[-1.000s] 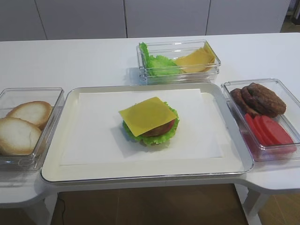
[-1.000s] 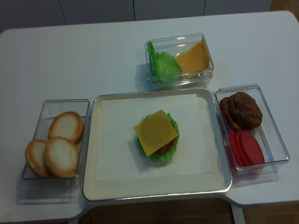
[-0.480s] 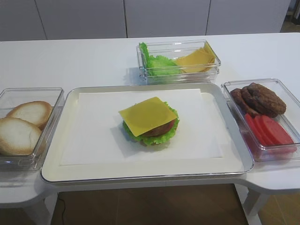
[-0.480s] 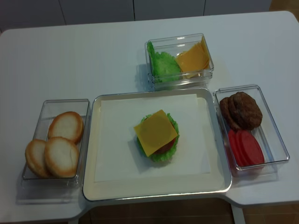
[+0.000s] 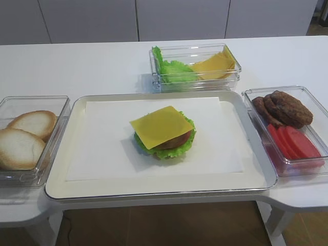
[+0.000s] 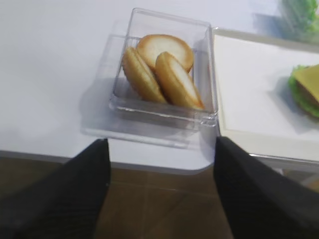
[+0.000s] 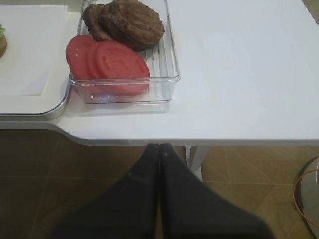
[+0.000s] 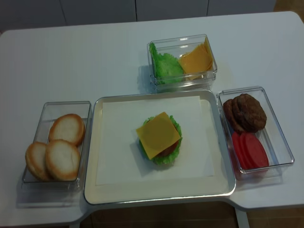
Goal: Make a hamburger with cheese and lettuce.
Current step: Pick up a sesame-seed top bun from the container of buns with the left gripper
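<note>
The hamburger [image 5: 163, 134] stands in the middle of the paper-lined tray [image 5: 154, 193]. Its top layer is a yellow cheese [image 5: 160, 125] square. Under that is a brown patty, with ruffled green lettuce [image 5: 171, 152] fringing it. No bun top covers it. Neither gripper appears in the two high views. In the left wrist view my left gripper [image 6: 160, 149] stands open and empty over the floor, just off the table's front edge. The bun box [image 6: 159, 74] is ahead of it. My right gripper [image 7: 159, 147] is shut on nothing, just off the table's front edge near the right box.
A clear box of pale bun halves [image 5: 31, 138] sits left of the tray. Another box with spare lettuce and cheese slices [image 5: 195, 66] is behind it. A third with dark patties and red tomato slices [image 5: 287, 128] is on the right.
</note>
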`<action>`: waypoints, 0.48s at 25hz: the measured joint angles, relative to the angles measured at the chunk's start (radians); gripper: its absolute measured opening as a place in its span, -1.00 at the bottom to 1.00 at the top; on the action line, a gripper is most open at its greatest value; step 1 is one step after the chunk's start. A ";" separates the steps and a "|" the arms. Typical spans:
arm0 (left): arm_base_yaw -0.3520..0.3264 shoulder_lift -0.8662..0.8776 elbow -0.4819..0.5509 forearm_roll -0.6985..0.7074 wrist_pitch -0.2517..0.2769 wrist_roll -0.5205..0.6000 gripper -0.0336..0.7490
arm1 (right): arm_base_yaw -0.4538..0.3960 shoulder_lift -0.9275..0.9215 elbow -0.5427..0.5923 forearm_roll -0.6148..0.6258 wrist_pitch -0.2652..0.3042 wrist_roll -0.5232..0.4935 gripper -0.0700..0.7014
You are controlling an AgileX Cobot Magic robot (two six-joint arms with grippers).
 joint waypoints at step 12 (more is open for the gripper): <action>0.000 0.576 -0.291 0.026 0.008 -0.294 0.30 | 0.000 0.000 0.000 0.000 0.000 0.000 -0.91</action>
